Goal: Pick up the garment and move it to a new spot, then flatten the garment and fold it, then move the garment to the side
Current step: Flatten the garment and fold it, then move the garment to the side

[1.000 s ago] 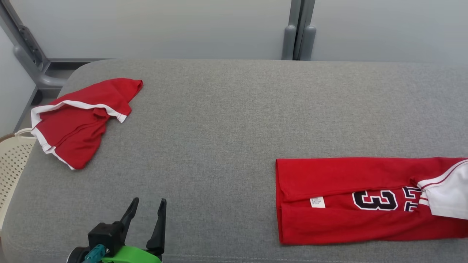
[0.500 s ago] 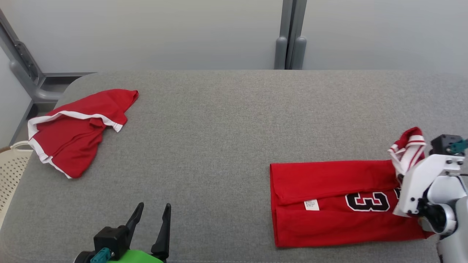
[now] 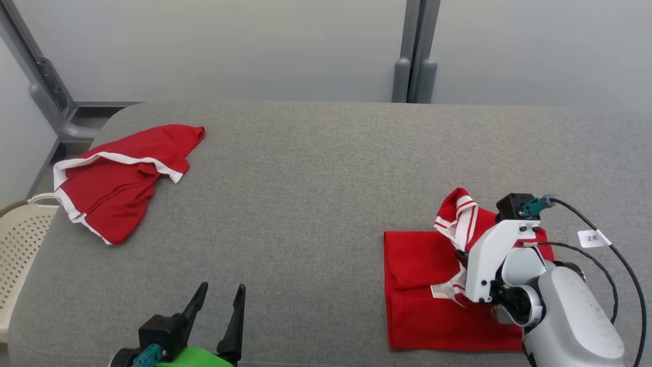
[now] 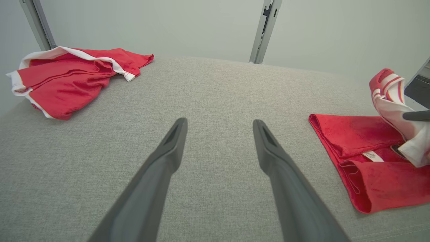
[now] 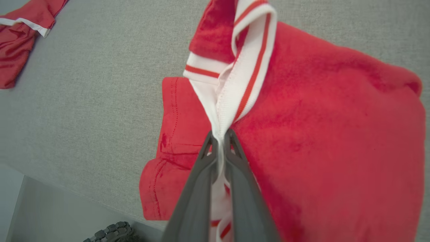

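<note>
Head view, from the left edge across: a pale perforated basket (image 3: 18, 239) sits beside the rounded corner of the grey padded surface (image 3: 316, 173). On that corner lies a loose red cloth with white edging (image 3: 114, 188), rumpled and partly folded over itself. Near the bottom edge, left of centre, the left gripper (image 3: 222, 288) hovers over bare grey padding with its two dark fingers spread wide apart and nothing between them; the left wrist view shows the same splayed fingers (image 4: 168, 158) above the bare surface. At the back, right of centre, a grey upright post (image 3: 415, 56) stands against the pale wall. Further right, toward the near edge, lies the garment (image 3: 417, 265), a red jersey. Its lower layers rest flat on the padding with a small white care label (image 3: 439, 291) showing, while its right-hand part is raised and carried over the flat part, so the white-and-red striped trim (image 3: 461, 221) stands up in a bunch. The white right arm (image 3: 555, 306) reaches in over the garment from the lower right, with a black cable and a small white tag (image 3: 591, 238) beside it. In the right wrist view, the right gripper (image 5: 220, 134) is clamped tight on the striped trim, its fingertips pinching the white band, and red cloth hangs below over the flat layer.
</note>
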Controlling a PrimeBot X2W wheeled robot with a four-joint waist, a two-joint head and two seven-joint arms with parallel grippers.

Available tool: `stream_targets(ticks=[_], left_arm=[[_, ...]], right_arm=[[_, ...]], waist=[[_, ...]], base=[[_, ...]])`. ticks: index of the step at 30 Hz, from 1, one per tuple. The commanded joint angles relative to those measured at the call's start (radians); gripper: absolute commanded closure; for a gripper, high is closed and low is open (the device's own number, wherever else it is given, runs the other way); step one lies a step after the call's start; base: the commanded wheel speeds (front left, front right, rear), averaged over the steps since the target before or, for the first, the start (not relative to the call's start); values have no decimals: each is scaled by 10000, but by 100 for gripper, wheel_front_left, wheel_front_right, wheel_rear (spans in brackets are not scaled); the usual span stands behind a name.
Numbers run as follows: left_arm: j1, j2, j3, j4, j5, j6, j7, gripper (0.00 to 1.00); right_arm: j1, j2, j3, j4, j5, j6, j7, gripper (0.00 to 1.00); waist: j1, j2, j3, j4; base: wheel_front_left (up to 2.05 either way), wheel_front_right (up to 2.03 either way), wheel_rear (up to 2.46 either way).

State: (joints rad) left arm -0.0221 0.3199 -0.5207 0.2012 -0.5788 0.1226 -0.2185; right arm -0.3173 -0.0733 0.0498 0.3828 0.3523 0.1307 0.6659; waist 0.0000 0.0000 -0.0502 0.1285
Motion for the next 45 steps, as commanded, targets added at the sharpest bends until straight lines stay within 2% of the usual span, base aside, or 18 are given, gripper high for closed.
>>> stream_targets(ticks=[1,24,25,26,35,45], left_arm=[[-142,-37,-27,43,-19,-39,-49,0],[-356,-155,-98,306,-127,-64,-193,0],[-356,-157,-96,315,-132,-58,-203,0],[-356,-158,-93,321,-136,-53,-199,0],[-300,-146,-40,359,-189,-24,-272,0],[-124,-84,7,309,-190,20,-311,0]], right_arm=[[-182,60,133,205,95,0,-181,100],[-757,217,1487,2251,1013,0,-874,99],[-788,215,1466,2284,1048,0,-957,18],[-816,216,1443,2322,1121,0,-1045,0],[-1238,205,1258,2014,1339,0,-1633,0],[-315,-570,-686,755,147,0,-1322,0]], waist=[[0,0,-15,96],[0,0,50,574],[0,0,56,569],[0,0,62,557],[0,0,39,338],[0,0,-34,43]], base=[[0,0,0],[0,0,0],[0,0,0],[0,0,0],[0,0,0],[0,0,0]])
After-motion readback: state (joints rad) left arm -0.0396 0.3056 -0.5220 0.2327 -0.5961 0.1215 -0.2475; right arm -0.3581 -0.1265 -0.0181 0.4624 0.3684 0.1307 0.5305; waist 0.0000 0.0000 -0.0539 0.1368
